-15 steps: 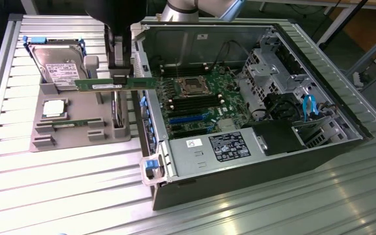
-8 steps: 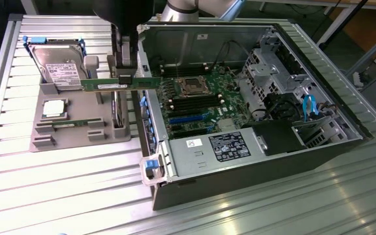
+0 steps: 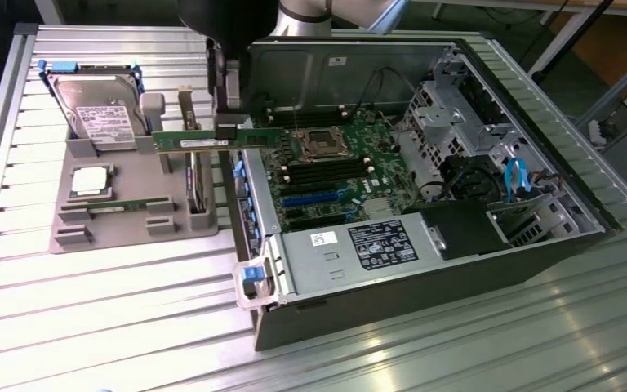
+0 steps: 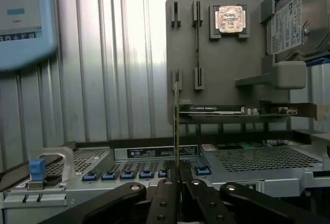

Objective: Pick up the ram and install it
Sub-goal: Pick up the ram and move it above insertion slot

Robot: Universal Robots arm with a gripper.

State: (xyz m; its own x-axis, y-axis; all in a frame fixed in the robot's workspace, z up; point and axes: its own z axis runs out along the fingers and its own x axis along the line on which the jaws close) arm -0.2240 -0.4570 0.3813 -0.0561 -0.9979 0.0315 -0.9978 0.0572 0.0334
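Note:
The ram (image 3: 183, 140), a long thin green stick, hangs level in the air between the grey parts tray (image 3: 128, 233) and the open computer case (image 3: 423, 204). My gripper (image 3: 226, 132) comes down from above and is shut on its middle. The stick's right end reaches over the case's side wall, toward the motherboard (image 3: 341, 167). In the wrist view the ram (image 4: 177, 126) is edge-on, a thin line rising from my shut fingertips (image 4: 170, 182). A second green stick (image 3: 117, 206) lies in a slot of the tray.
The tray also holds a hard drive (image 3: 101, 114), a silver CPU chip (image 3: 91, 181) and an expansion card (image 3: 193, 184) standing on edge. Black memory slots (image 3: 311, 175) sit below the CPU socket (image 3: 316, 144). The power supply (image 3: 374, 245) and cables (image 3: 515, 175) crowd the case.

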